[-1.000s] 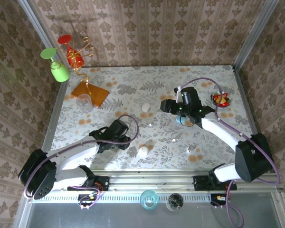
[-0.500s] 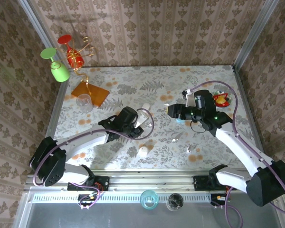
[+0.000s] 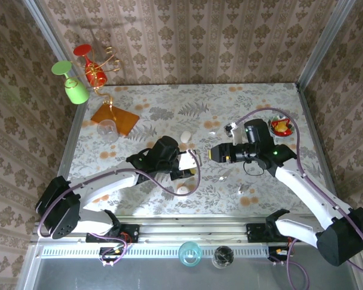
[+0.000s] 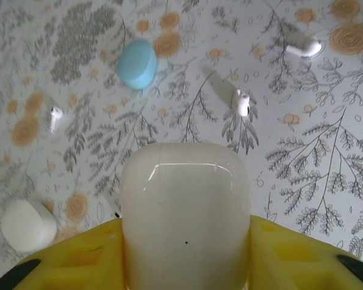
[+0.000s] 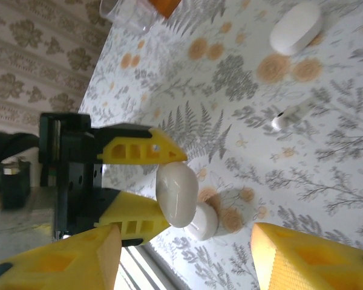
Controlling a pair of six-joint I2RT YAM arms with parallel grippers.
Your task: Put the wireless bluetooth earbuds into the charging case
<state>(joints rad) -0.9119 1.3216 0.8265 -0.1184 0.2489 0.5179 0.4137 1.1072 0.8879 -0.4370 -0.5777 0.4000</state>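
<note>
Left fingers (image 4: pixel 72 260) further forward; three white cases (image 3: pixel 185 136).

A green goblet (image 3: pixel 77 92), red goblet (image 3: pixel 93 72) and orange mat (image 3: pixel 122 118) sit back-left.

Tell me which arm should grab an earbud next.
Right. The right gripper is open and empty, while the left gripper is shut on the white case, so it cannot take an earbud.

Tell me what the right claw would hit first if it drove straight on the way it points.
Probably the white case gripped by the left claw, which sits centred ahead of the right claw; depth is unclear.
</note>
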